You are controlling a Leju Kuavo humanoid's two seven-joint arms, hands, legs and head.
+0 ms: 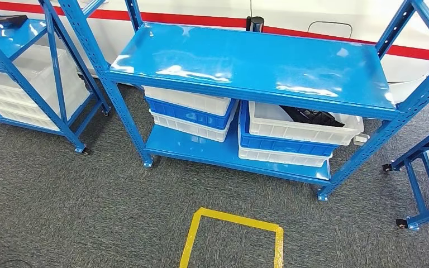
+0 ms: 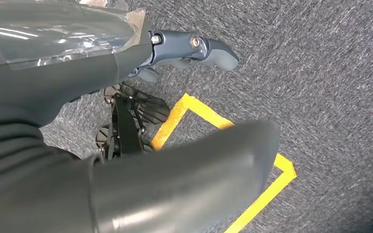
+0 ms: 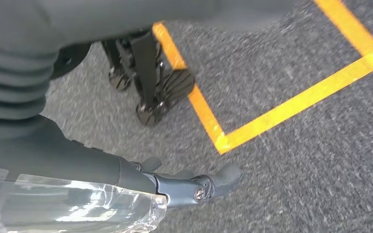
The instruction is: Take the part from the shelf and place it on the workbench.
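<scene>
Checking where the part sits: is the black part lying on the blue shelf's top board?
No, the black part lies in a white plastic bin below the top board.

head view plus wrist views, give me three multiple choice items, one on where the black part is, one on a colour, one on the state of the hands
1. Where does the black part lie?
A. on the shelf's top board
B. in the top white bin of the right-hand stack on the lower shelf
C. on the carpet

2. What colour is the tape square on the carpet?
A. yellow
B. red
C. green

3. What do the left hand and right hand hold?
A. the left holds the part
B. each holds a bin
C. nothing

Answers:
1 B: the head view shows the part inside the white bin that tops the right stack under the blue shelf.
2 A: the tape outline is yellow in all views.
3 C: both wrist views show the hands over bare grey carpet, nothing in them.
</scene>
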